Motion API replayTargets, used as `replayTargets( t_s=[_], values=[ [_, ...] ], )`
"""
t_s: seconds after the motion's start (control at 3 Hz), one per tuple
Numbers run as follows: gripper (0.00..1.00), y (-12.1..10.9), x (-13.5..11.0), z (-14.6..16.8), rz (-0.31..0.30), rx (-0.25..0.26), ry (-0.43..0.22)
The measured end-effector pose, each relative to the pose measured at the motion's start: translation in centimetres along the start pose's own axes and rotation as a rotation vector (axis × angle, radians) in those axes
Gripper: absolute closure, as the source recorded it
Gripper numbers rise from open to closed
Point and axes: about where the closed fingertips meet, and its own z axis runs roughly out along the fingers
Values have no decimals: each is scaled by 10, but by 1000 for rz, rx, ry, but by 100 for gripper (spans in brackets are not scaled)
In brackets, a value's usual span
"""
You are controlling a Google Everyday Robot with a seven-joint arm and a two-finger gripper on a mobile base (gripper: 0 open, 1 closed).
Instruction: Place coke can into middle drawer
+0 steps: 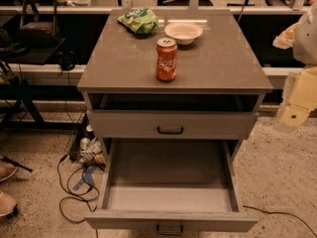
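The coke can [167, 59] is red with white script and a silver top. It stands upright on the grey cabinet top [119, 68], near the middle and towards the front. The middle drawer [171, 200] is pulled out below, showing an empty grey tray, side walls and a front panel with a small black handle [170, 228]. My gripper [292, 117] hangs at the right edge of the view, beside the cabinet's right side. It is well apart from the can and well above the closed drawer front.
A green snack bag [139, 20] and a white round bowl [183, 32] lie at the back of the cabinet top. A closed drawer front [124, 124] sits above the open one. Cables [74, 192] and small items lie on the floor at the left.
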Motion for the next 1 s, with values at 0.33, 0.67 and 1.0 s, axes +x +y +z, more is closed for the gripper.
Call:
replayTargets(
  t_s=[0.33, 0.67, 1.0],
  values=[
    [0, 0, 0, 0, 0, 0, 0],
    [0, -13, 0, -1, 52, 39, -37],
    [0, -59, -5, 2, 209, 114, -181]
  ],
)
